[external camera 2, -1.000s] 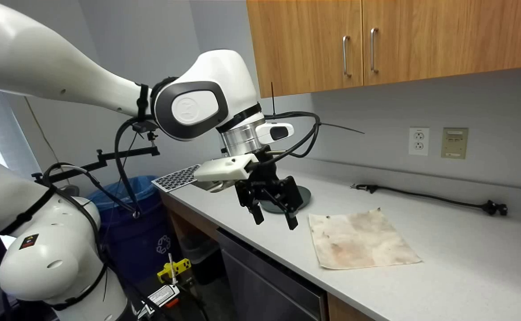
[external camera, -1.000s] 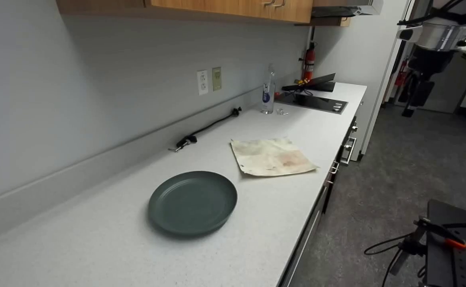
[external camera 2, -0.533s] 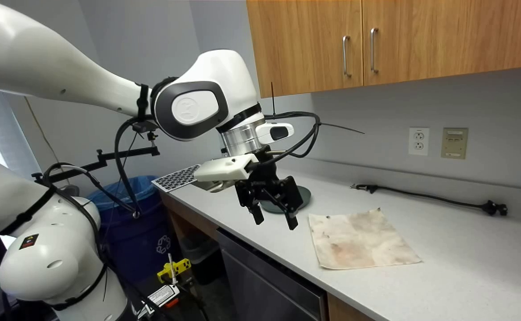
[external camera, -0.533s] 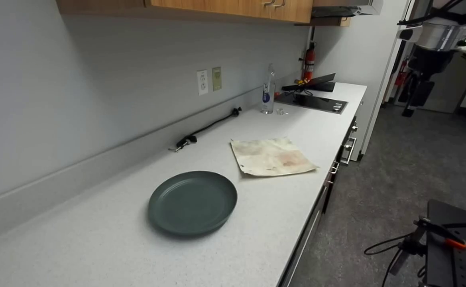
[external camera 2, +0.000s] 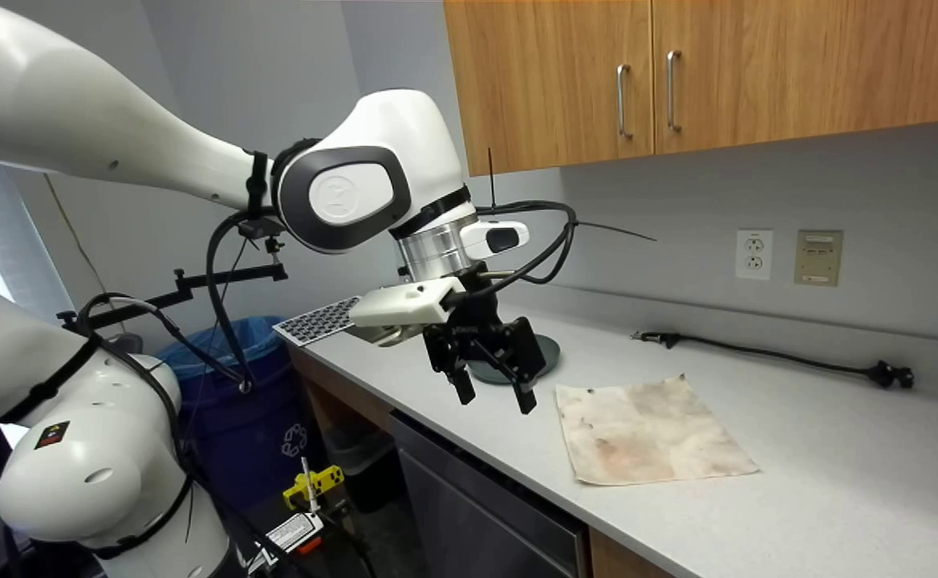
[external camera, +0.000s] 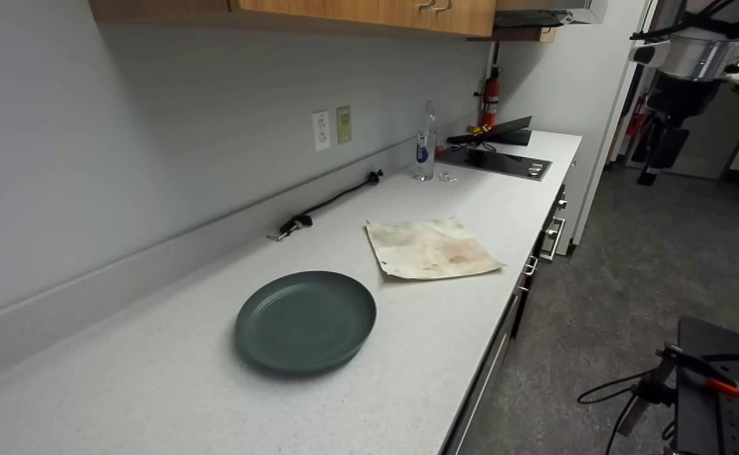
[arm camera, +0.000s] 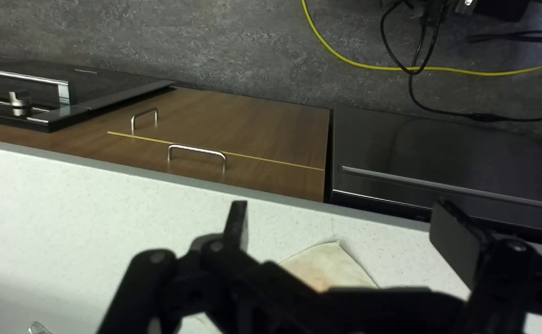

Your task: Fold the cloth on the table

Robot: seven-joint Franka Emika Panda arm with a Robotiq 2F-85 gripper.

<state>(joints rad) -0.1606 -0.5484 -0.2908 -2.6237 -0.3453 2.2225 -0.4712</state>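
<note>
Start of the job, by my reading — no fold made. The cloth (external camera 2: 651, 433) lies spread out on the counter (external camera 2: 846, 474), one corner near the front edge. The dark green plate (external camera: 306, 322) sits near it, not touching; a black cord (external camera 2: 773, 351) runs along by the wall. My gripper (external camera 2: 496, 397) hangs in the air, tilted, well apart from the cloth, its fingers (arm camera: 457, 243) spread wide with nothing in their grasp. The wrist view gives me one cloth corner, the rest partly hidden behind the linkage.

I judge this to be the approach, ahead of any grasp. Next move: bring the gripper over the cloth and set the fingers astride a corner or edge — the corner by the counter's front looks easiest to reach. Then come down gently, pinch, lift, and carry it over to the opposite side. Thin, flat stuff: I expect the tips could skate across it or bunch it unless one gets under the edge.
</note>
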